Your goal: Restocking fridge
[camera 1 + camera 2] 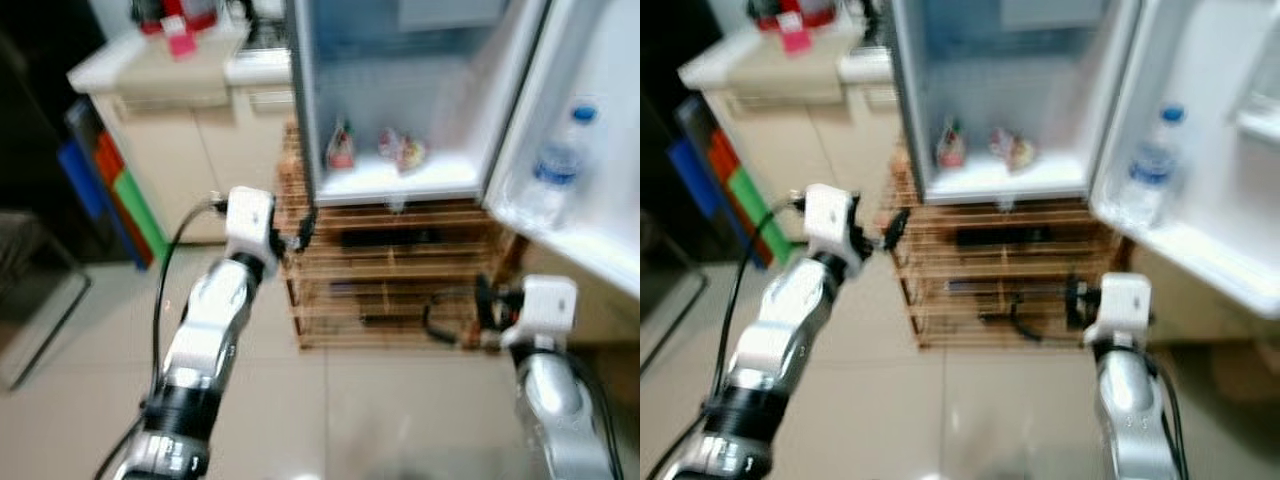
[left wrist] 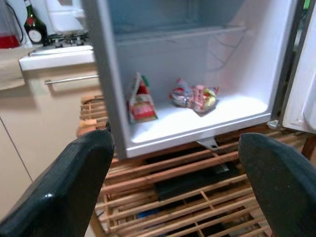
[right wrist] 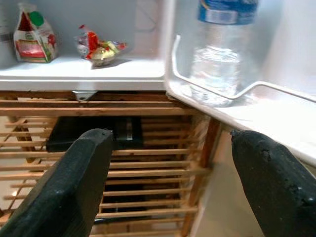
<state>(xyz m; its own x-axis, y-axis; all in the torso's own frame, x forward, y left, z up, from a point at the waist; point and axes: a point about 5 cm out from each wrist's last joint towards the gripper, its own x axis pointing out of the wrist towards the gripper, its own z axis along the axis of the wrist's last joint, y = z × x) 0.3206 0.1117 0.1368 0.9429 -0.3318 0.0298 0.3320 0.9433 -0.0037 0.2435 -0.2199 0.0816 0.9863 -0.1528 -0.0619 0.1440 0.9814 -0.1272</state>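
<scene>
A small fridge (image 1: 400, 185) stands open on a wooden slatted rack (image 1: 400, 270). On its bottom shelf lie a red and white pouch (image 1: 341, 148) and a small bundle of colourful packets (image 1: 405, 151). A clear water bottle with a blue cap (image 1: 560, 165) stands in the door shelf (image 1: 560, 235) on the right. My left gripper (image 1: 305, 228) is raised left of the fridge's lower corner, open and empty. My right gripper (image 1: 455, 318) is low in front of the rack, below the door, open and empty. The left wrist view looks at the pouch (image 2: 140, 98); the right wrist view at the bottle (image 3: 219, 54).
A cream kitchen counter (image 1: 160, 70) with red items stands to the left of the fridge. Blue, red and green boards (image 1: 115, 185) lean against its side. A dark flat box (image 3: 96, 131) lies inside the rack. Pale tiled floor (image 1: 330, 410) stretches in front.
</scene>
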